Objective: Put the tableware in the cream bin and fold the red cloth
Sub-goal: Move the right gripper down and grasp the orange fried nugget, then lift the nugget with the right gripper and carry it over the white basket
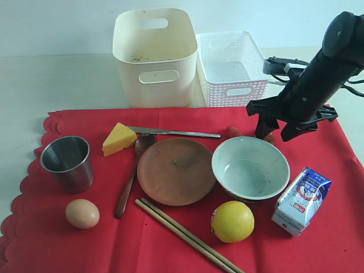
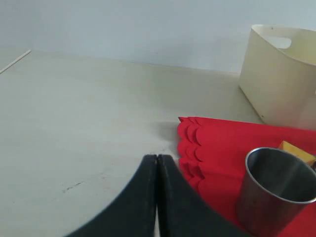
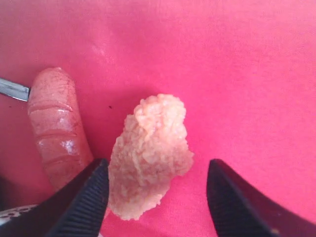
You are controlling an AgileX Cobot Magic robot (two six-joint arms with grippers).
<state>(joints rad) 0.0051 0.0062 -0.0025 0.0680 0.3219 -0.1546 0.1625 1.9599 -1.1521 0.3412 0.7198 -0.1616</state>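
Note:
On the red cloth lie the steel cup, brown plate, white bowl, wooden spoon, slim knife and chopsticks. The cream bin stands behind the cloth. My right gripper hovers open just behind the bowl, its jaws either side of a crumbed food piece without closing on it. My left gripper is shut and empty over bare table, beside the cloth's scalloped edge and the steel cup; it is outside the exterior view.
A white lattice basket sits right of the cream bin. Also on the cloth are a cheese wedge, egg, lemon, milk carton and a sausage beside the crumbed piece.

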